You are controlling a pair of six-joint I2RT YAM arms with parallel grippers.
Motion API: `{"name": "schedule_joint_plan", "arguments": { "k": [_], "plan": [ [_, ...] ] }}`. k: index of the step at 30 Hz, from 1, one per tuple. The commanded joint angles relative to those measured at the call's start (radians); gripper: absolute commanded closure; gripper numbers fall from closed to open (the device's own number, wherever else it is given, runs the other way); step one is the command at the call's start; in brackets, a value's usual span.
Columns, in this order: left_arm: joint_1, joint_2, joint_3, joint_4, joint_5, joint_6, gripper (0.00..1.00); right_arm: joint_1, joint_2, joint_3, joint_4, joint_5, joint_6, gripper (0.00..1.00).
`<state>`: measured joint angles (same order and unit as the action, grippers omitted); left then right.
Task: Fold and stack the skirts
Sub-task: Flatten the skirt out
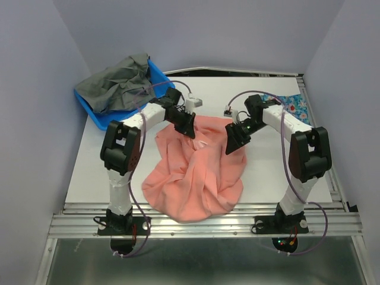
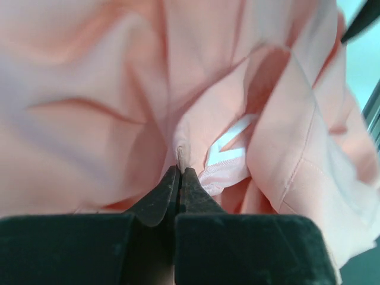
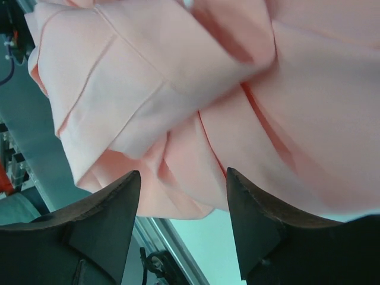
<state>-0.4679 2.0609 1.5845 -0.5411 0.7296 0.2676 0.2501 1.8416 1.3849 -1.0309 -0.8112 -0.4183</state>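
Observation:
The salmon-pink skirt (image 1: 196, 172) lies crumpled in the middle of the table. My left gripper (image 1: 189, 129) is at its back, near the middle. In the left wrist view the left gripper (image 2: 180, 169) is shut, with a thin fold of the pink skirt (image 2: 119, 119) pinched at the tips. My right gripper (image 1: 233, 145) is at the skirt's far right edge. In the right wrist view the right gripper (image 3: 181, 173) stands open, and the pink skirt's hem (image 3: 178, 148) hangs between the spread fingers. A corner of the blue flowered skirt (image 1: 294, 105) shows at the back right, behind the right arm.
A blue plastic basket (image 1: 155, 70) stands at the back left, with a grey cloth (image 1: 119, 83) heaped in it. Metal rails (image 1: 202, 222) run along the table's near edge. Purple walls close in both sides and the back.

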Motion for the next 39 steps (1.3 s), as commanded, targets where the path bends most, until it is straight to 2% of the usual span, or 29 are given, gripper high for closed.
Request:
{"name": "schedule_joint_plan", "arguments": {
  "k": [1, 3, 6, 7, 10, 12, 15, 18, 19, 22, 24, 26, 27, 28, 29, 31, 32, 33, 34, 36, 37, 38, 39],
  "plan": [
    [0.145, -0.224, -0.053, 0.237, -0.077, -0.327, 1.00, 0.008, -0.062, 0.081, 0.074, 0.082, 0.059, 0.36],
    [0.152, -0.309, -0.072, 0.277, -0.200, -0.405, 1.00, 0.008, -0.039, 0.144, 0.078, 0.144, 0.068, 0.37],
    [0.167, -0.433, -0.181, 0.369, -0.262, -0.557, 1.00, 0.008, -0.006, 0.245, 0.046, 0.187, 0.099, 0.36],
    [0.155, -0.455, -0.217, 0.380, -0.295, -0.638, 1.00, 0.008, 0.013, 0.273, 0.028, 0.181, 0.107, 0.34],
    [0.112, -0.515, -0.250, 0.369, -0.393, -0.741, 1.00, 0.008, 0.005, 0.338, 0.009, 0.112, 0.125, 0.25],
    [0.068, -0.539, -0.258, 0.345, -0.452, -0.785, 1.00, 0.008, -0.018, 0.338, 0.038, 0.077, 0.145, 0.23],
    [0.026, -0.553, -0.256, 0.349, -0.428, -0.846, 1.00, 0.044, -0.062, 0.295, 0.138, 0.040, 0.222, 0.22],
    [-0.006, -0.542, -0.233, 0.368, -0.401, -0.867, 1.00, 0.113, -0.025, 0.299, 0.157, 0.030, 0.273, 0.20],
    [-0.009, -0.538, -0.230, 0.383, -0.354, -0.877, 1.00, 0.124, -0.009, 0.308, 0.160, 0.020, 0.353, 0.17],
    [0.000, -0.521, -0.218, 0.415, -0.280, -0.915, 1.00, 0.124, 0.025, 0.261, 0.309, 0.004, 0.507, 0.09],
    [0.006, -0.519, -0.210, 0.432, -0.260, -0.941, 1.00, 0.124, 0.068, 0.252, 0.339, 0.003, 0.562, 0.08],
    [0.017, -0.518, -0.205, 0.461, -0.239, -0.953, 1.00, 0.133, 0.097, 0.249, 0.364, -0.031, 0.593, 0.17],
    [0.023, -0.518, -0.204, 0.464, -0.220, -0.959, 1.00, 0.147, 0.120, 0.249, 0.358, -0.034, 0.537, 0.27],
    [0.023, -0.518, -0.204, 0.472, -0.210, -0.964, 1.00, 0.147, 0.120, 0.256, 0.358, -0.040, 0.497, 0.41],
    [0.038, -0.522, -0.205, 0.475, -0.203, -0.967, 1.00, 0.147, 0.140, 0.281, 0.318, -0.045, 0.443, 0.63],
    [0.066, -0.536, -0.219, 0.477, -0.194, -0.964, 1.00, 0.129, 0.150, 0.322, 0.232, -0.040, 0.240, 0.79],
    [0.092, -0.557, -0.225, 0.478, -0.193, -0.955, 1.00, 0.082, 0.146, 0.350, 0.142, -0.061, 0.186, 0.92],
    [0.103, -0.568, -0.234, 0.477, -0.194, -0.941, 1.00, 0.051, 0.140, 0.356, 0.108, -0.069, 0.138, 0.96],
    [0.109, -0.579, -0.253, 0.472, -0.194, -0.900, 1.00, 0.020, 0.131, 0.361, 0.048, -0.068, 0.018, 0.99],
    [0.110, -0.607, -0.273, 0.445, -0.209, -0.846, 1.00, -0.057, 0.117, 0.371, 0.002, 0.006, -0.106, 0.99],
    [0.107, -0.613, -0.302, 0.435, -0.232, -0.826, 1.00, -0.070, 0.120, 0.378, -0.017, 0.053, -0.210, 0.99],
    [0.106, -0.620, -0.320, 0.431, -0.236, -0.809, 1.00, -0.080, 0.123, 0.378, -0.027, 0.161, -0.252, 0.99],
    [0.104, -0.619, -0.336, 0.431, -0.242, -0.806, 1.00, -0.089, 0.125, 0.376, -0.029, 0.199, -0.284, 0.99]
  ]
}}
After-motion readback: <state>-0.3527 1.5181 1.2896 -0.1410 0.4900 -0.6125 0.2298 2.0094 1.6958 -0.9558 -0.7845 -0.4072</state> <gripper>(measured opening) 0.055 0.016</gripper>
